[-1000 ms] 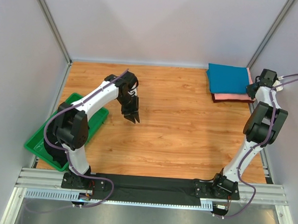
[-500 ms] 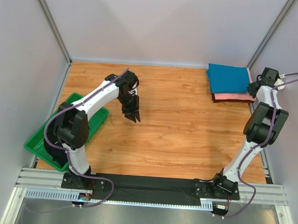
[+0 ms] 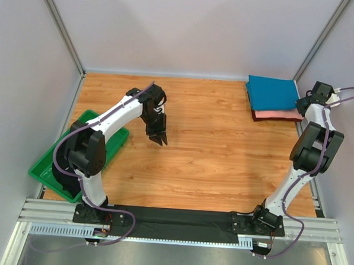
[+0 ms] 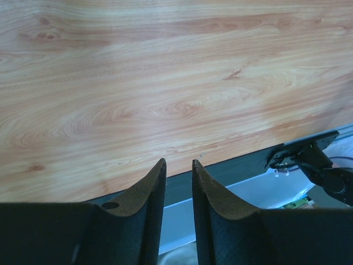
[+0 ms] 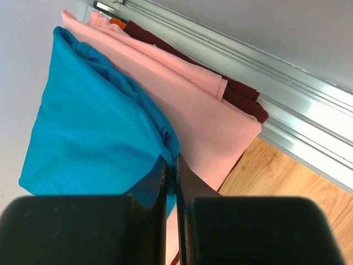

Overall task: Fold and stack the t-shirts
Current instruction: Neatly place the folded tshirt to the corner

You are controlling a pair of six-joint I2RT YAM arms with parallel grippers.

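Observation:
The folded teal-blue t-shirt [image 3: 273, 93] lies on top of the folded salmon-pink t-shirt [image 3: 277, 114] in the far right corner of the table. My right gripper [image 3: 301, 105] is at the stack's right edge, shut on the near corner of the teal shirt [image 5: 94, 127], which bunches at the fingertips [image 5: 170, 158]. The pink shirt [image 5: 204, 121] lies flat beneath it. My left gripper [image 3: 160, 139] hangs over bare wood at the centre left, empty, its jaws a narrow gap apart [image 4: 178, 163].
A green tray [image 3: 44, 170] sits at the table's left edge beside the left arm. A dark red cloth [image 5: 242, 94] shows under the pink shirt, against the aluminium rail [image 5: 287, 72] and side wall. The black strip [image 4: 248, 163] marks the near edge.
My right wrist has shifted slightly right and away, still at the teal shirt's corner. The left arm has barely moved.

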